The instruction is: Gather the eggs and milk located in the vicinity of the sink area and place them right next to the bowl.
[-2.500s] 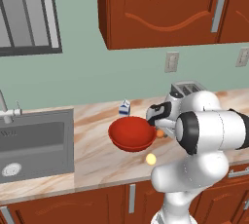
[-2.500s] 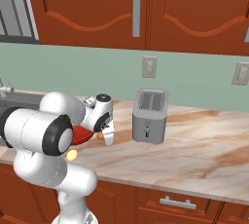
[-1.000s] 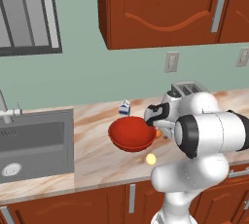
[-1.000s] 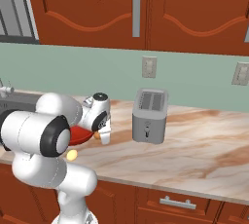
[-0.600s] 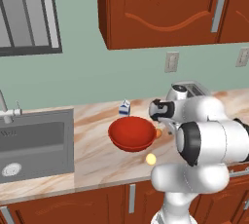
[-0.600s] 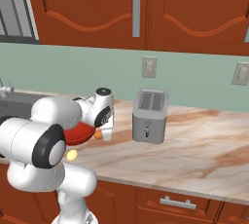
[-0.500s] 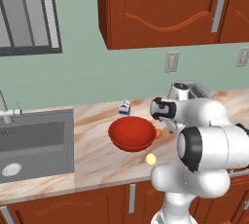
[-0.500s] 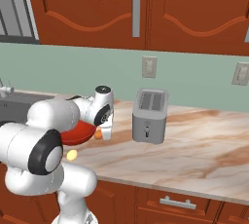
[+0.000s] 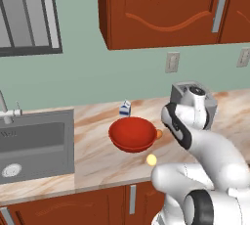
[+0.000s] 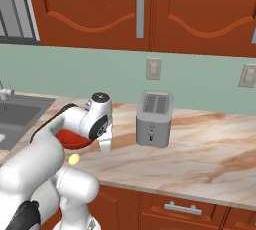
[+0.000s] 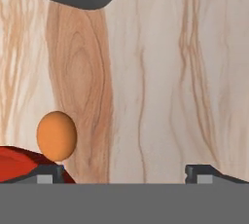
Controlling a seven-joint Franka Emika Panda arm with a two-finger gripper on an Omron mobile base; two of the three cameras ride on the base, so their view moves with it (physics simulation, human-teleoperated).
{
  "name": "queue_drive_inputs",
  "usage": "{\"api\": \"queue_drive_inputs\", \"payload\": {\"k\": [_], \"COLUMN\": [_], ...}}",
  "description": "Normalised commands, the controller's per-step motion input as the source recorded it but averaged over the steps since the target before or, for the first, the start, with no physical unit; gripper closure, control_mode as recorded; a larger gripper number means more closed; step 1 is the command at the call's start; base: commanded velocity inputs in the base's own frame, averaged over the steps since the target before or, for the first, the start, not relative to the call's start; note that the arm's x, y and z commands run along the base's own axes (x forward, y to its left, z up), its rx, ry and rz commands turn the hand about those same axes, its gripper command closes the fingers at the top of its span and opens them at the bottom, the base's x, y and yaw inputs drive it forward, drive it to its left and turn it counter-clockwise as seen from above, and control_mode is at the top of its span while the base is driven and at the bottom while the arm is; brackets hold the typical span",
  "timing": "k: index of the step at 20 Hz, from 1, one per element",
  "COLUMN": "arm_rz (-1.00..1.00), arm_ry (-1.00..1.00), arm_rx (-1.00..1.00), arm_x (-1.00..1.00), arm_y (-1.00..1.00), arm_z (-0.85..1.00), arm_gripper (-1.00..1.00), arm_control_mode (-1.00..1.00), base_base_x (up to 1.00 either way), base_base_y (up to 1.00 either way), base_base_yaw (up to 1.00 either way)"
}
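The red bowl (image 9: 133,134) sits mid-counter. The orange-brown egg (image 9: 158,133) rests against its right rim, and the pale yellow egg (image 9: 152,160) lies in front of it near the counter edge. The milk carton (image 9: 125,108) stands just behind the bowl. My gripper (image 10: 105,145) points down at the counter between bowl and toaster, open, with nothing between its fingers. In the hand view the gripper (image 11: 124,174) hangs over bare counter. The orange-brown egg (image 11: 57,136) lies just beyond the left fingertip (image 11: 48,173), beside the bowl (image 11: 19,163).
The sink (image 9: 34,141) with its faucet (image 9: 5,111) fills the counter's left end. A grey toaster (image 10: 154,119) stands right of my hand, against the wall side. Marble counter stretches to the right of the toaster (image 10: 215,149). Cabinets hang overhead.
My arm has swung its elbow forward and the hand has shifted a little from the bowl toward the toaster. Bowl, eggs and carton have not moved.
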Motion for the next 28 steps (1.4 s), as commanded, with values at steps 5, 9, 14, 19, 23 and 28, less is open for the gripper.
{"api": "queue_drive_inputs", "payload": {"k": [5,9,14,19,23,28], "arm_rz": [0.24,0.22,0.24,0.23,0.16,0.14], "arm_ry": [-0.08,-0.12,0.0,0.06,0.02,0.0], "arm_rx": [-0.02,-0.08,-0.18,-0.26,-0.14,0.0], "arm_x": [-0.83,-0.22,-0.11,-0.05,-0.13,-0.04], "arm_y": [0.0,0.0,0.12,0.32,0.27,0.08], "arm_z": [0.22,0.49,0.34,0.01,-0.06,-0.22], "arm_gripper": [-1.0,-1.0,-1.0,-1.0,-1.0,-1.0], "arm_control_mode": [-1.0,-1.0,-1.0,-1.0,-1.0,-1.0], "base_base_x": [0.0,0.0,0.0,0.0,0.0,0.0], "base_base_y": [0.0,0.0,0.0,0.0,0.0,0.0], "base_base_yaw": [0.0,0.0,0.0,0.0,0.0,0.0]}}
